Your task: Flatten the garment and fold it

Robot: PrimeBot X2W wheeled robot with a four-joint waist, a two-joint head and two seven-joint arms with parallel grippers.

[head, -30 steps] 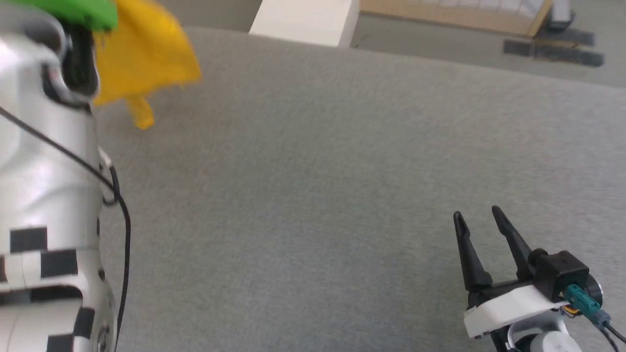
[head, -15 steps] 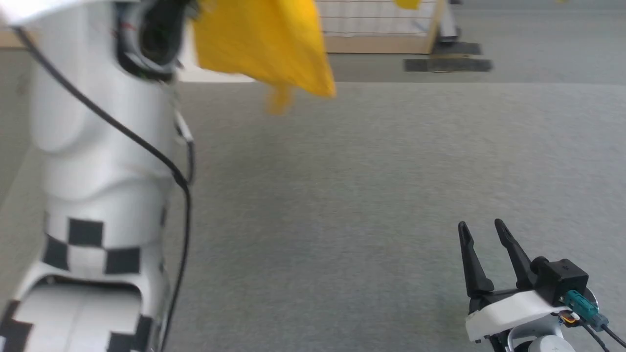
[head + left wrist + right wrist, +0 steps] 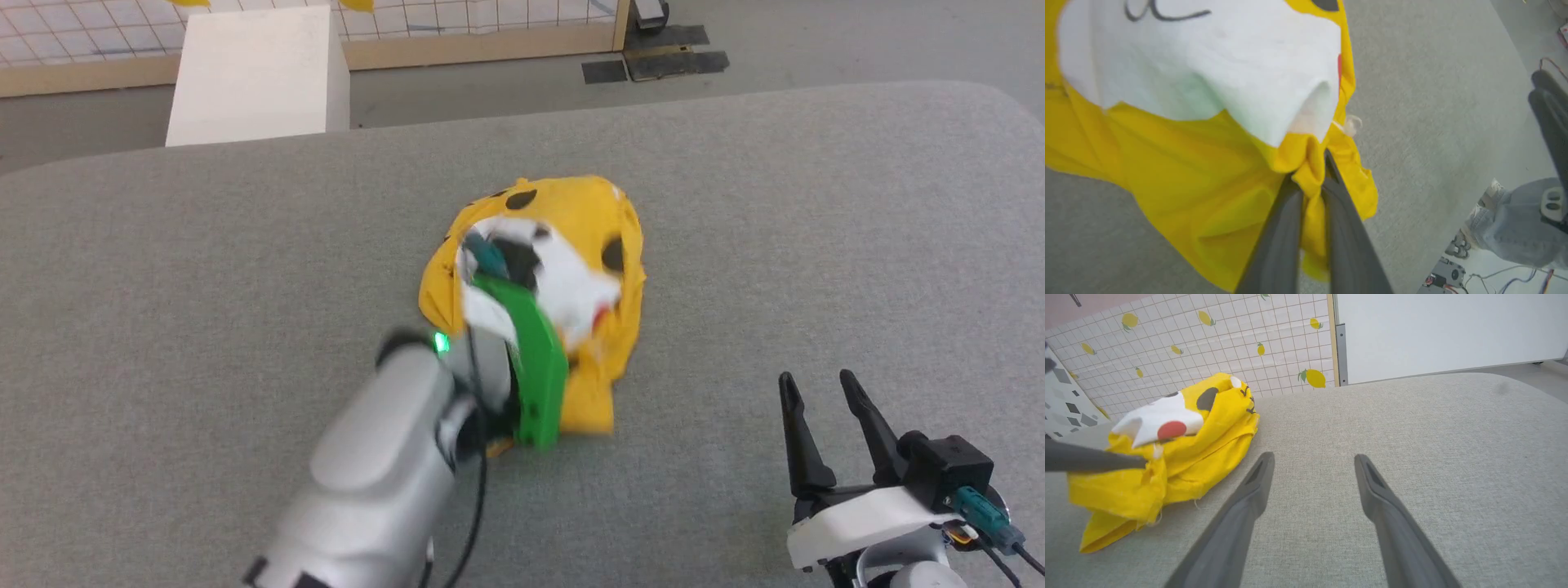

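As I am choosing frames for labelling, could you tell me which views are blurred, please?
Head view: the left arm and the garment are smeared, the right pincer crisp. Left wrist view: the garment and the left pincer look soft, close to the lens. Right wrist view: mostly sharp, evenly lit, no glare.

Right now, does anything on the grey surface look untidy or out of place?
Yes. The garment lies crumpled in a heap on the grey surface, its print bunched, not flat. The left gripper is shut on a pinch of its yellow cloth; the right gripper stands open, apart.
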